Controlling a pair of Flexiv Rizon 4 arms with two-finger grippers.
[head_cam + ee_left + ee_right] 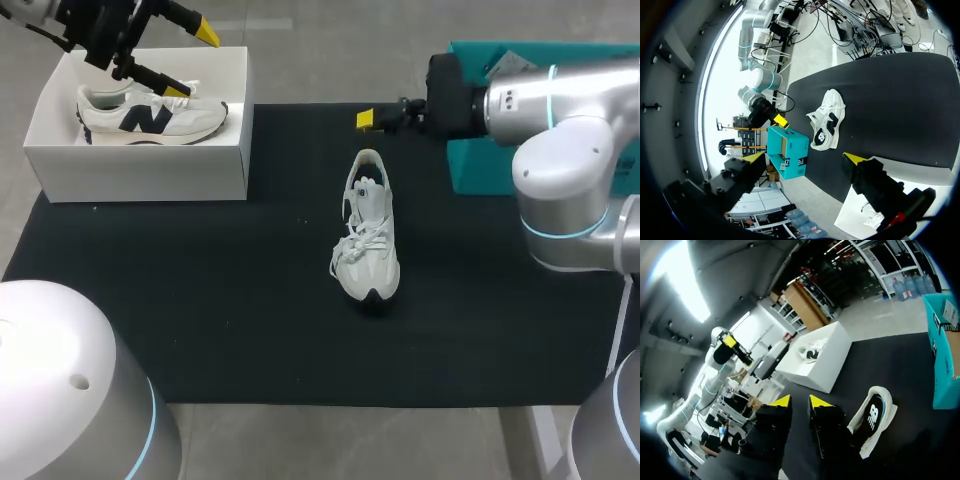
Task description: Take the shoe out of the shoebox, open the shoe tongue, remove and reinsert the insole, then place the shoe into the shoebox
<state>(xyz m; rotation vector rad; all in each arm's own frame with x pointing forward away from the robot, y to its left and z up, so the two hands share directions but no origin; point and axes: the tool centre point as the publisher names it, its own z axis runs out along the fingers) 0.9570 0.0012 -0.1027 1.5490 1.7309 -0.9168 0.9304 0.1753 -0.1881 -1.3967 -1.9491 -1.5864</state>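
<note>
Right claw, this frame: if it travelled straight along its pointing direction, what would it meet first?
Likely the white shoebox: the right claw points across the black mat toward its side wall. Height is unclear, so it may clear the rim.

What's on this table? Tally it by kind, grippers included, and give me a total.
Shoes: 2, the shoe in the box and the shoe on the mat
Boxes: 2, the white shoebox and the teal box
Mats: 1, the black mat
Grippers: 2, the left gripper and the right gripper
Total: 7
</note>
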